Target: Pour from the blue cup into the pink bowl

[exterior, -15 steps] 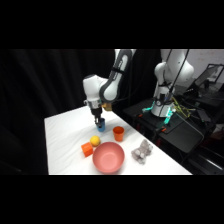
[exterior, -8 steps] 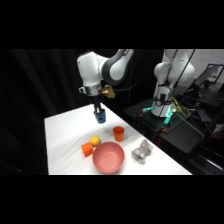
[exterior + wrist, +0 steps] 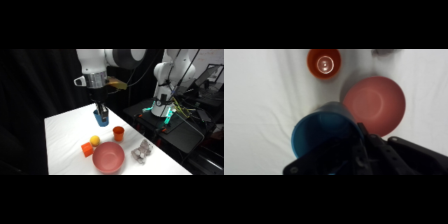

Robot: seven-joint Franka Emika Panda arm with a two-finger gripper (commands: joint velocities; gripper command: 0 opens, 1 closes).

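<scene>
My gripper (image 3: pixel 101 111) comes down from above and is shut on the blue cup (image 3: pixel 101 119), which hangs well above the table. The wrist view looks into the cup's open mouth (image 3: pixel 321 132), with the black linkage of the gripper (image 3: pixel 358 142) against its rim. The pink bowl (image 3: pixel 108 156) stands near the table's front edge, well apart from the cup. The same bowl (image 3: pixel 374 105) shows beyond the cup in the wrist view, and its inside looks bare.
An orange-red cup (image 3: pixel 118 133) stands between the blue cup and the bowl, also visible as the cup (image 3: pixel 324 63) with something pale inside. A yellow ball (image 3: pixel 94 140) and an orange block (image 3: pixel 87 149) lie left of the bowl, a grey crumpled object (image 3: pixel 142 151) right of it.
The arm's wrist has risen and come nearer the camera, carrying the blue cup up off the table. The other objects have not moved.
</scene>
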